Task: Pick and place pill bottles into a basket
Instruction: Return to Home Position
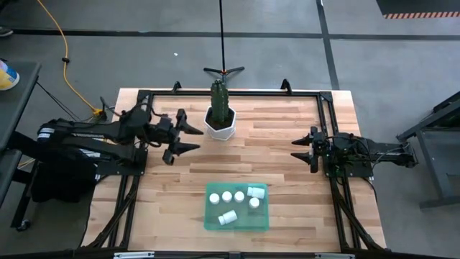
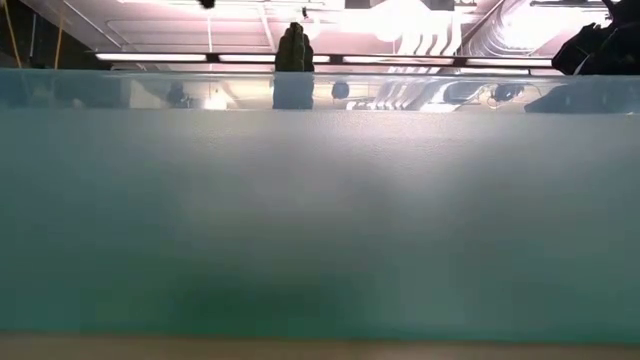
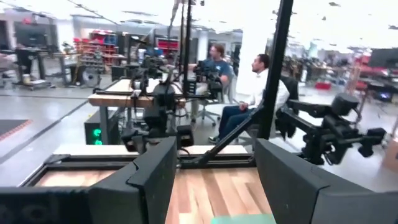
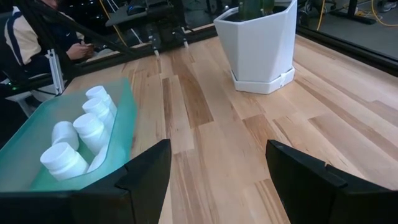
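Pill bottles (image 1: 227, 196) are all inside the green basket (image 1: 244, 221), which sits on the wooden table (image 1: 287, 194) at its front middle. Some stand upright and some lie on their side. Left gripper (image 1: 199, 139) hovers just beside the white plant pot (image 1: 219, 128), its fingers spread apart with nothing between them. Right gripper (image 1: 294, 150) is at the table's right side, apart from the basket, its fingers also spread and empty.

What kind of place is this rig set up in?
Probably a robotics lab or workshop hall: the left wrist view shows another equipment-laden wooden bench, two seated people beside it and stocked shelves behind. The floor around the table is bare concrete.
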Robot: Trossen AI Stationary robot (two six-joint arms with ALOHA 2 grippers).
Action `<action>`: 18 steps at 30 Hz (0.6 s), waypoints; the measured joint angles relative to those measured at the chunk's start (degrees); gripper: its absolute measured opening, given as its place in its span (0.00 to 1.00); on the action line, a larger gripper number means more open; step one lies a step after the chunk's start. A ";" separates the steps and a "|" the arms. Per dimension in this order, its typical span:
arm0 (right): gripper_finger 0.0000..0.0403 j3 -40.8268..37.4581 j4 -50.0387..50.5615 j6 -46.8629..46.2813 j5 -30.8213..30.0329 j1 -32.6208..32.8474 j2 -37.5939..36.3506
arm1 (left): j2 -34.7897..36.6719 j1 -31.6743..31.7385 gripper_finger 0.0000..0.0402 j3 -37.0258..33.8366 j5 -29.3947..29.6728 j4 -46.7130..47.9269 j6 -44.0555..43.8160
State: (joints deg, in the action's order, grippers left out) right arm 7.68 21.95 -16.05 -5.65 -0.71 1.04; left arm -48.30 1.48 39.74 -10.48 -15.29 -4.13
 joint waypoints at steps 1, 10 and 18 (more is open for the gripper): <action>0.63 0.00 0.03 0.00 -0.01 -0.01 0.00 | 1.08 0.00 0.62 -1.59 0.61 -0.73 -0.47; 0.63 0.00 0.12 -0.01 0.00 -0.01 0.00 | 8.28 -0.43 0.62 -14.30 2.01 -11.31 -5.22; 0.63 0.00 0.10 -0.01 0.00 0.00 0.00 | 14.15 -5.80 0.62 -20.87 10.70 -13.97 -5.15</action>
State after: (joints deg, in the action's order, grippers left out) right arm 7.68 22.05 -16.05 -5.65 -0.71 1.04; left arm -34.14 -4.33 18.87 0.21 -29.27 -9.28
